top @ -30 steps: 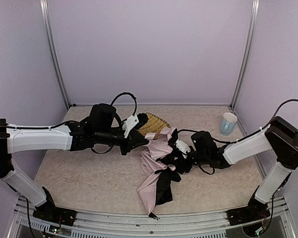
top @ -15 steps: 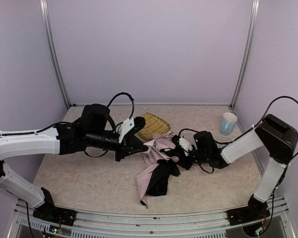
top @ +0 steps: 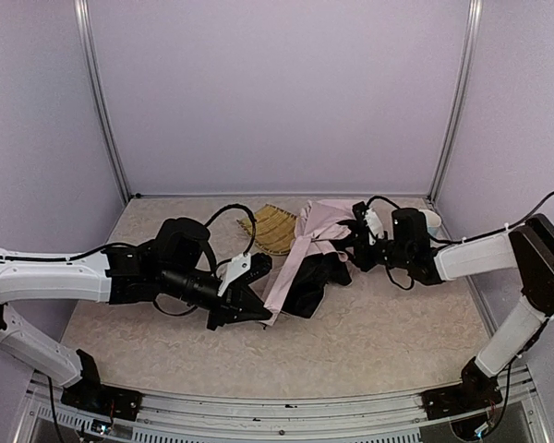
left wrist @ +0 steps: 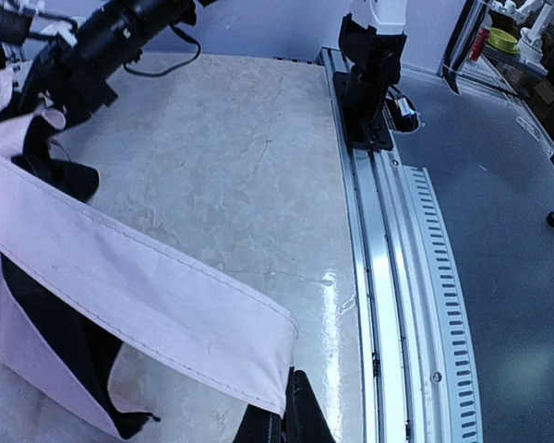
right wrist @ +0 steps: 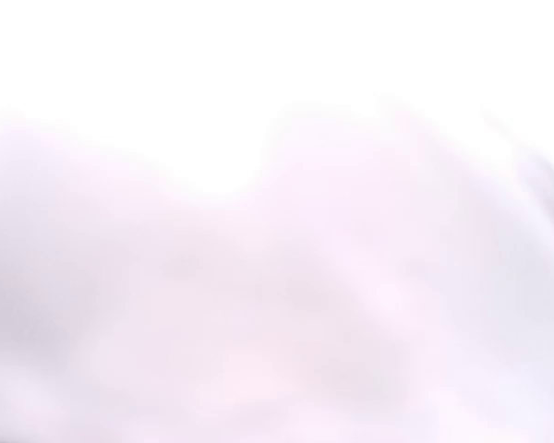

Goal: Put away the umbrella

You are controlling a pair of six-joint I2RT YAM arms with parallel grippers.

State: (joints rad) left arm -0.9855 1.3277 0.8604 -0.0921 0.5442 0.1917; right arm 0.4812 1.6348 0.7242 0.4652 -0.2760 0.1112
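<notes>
Mid-table, the umbrella (top: 316, 226) is stretched between your two arms. Its pale pink canopy is bunched high at the right gripper (top: 349, 243), with black folds sagging onto the table (top: 397, 323). One long pink panel runs down to the left gripper (top: 263, 312).

From the left wrist, that gripper (left wrist: 282, 420) looks pinched together on the very corner of the umbrella (left wrist: 120, 277), with little cloth in its bite. The right wrist view is a pink-white blur, with fabric pressed against the lens. You cannot tell from it whether the right jaws are clamped or merely buried in the canopy.

The likeliest failure is the left corner sliding free if you draw the arms further apart, because the hold sits on a hem edge. A harder pull could instead strain the stitching or bend a rib hidden in the black heap.

You are working half blind on the right, so a lost grip there may go unnoticed. The woven tray (top: 270, 228) lies just behind the bundle, and trailing fabric could drag it.
</notes>
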